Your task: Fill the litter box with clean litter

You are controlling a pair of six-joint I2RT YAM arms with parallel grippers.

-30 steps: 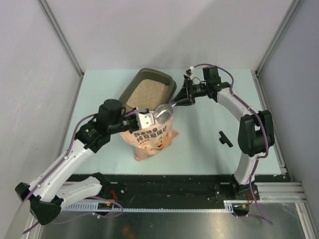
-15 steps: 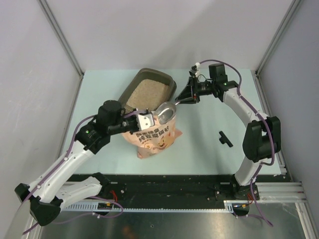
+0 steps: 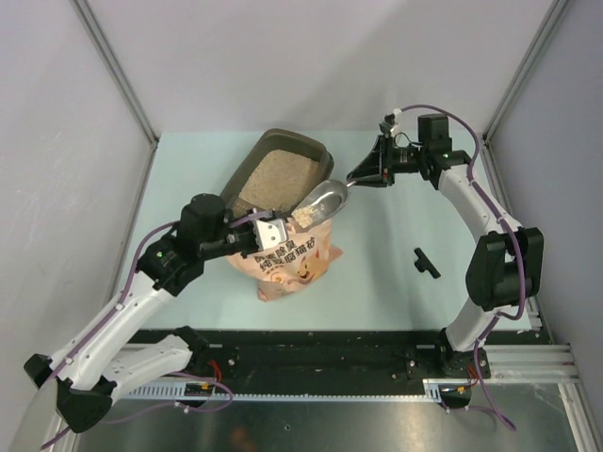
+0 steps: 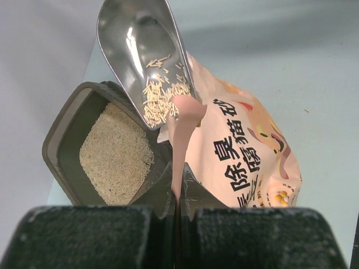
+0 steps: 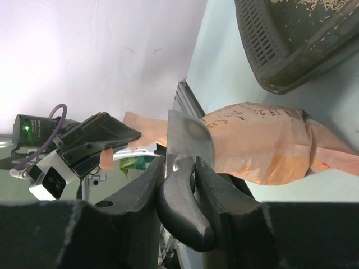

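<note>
The dark litter box lies angled at the back of the table, with pale clean litter inside it. In front of it stands the pink bag. My left gripper is shut on the bag's top edge and holds it up. My right gripper is shut on the black handle of the metal scoop. The scoop hangs over the bag mouth beside the litter box rim, tilted, with some litter granules in its bowl.
A small black part lies on the table to the right of the bag. Grey walls and metal posts close in the back and sides. A black rail runs along the near edge.
My right gripper has drawn back to the right and up, lifting the scoop out of the bag with litter in it. The left gripper has kept its hold on the bag.
</note>
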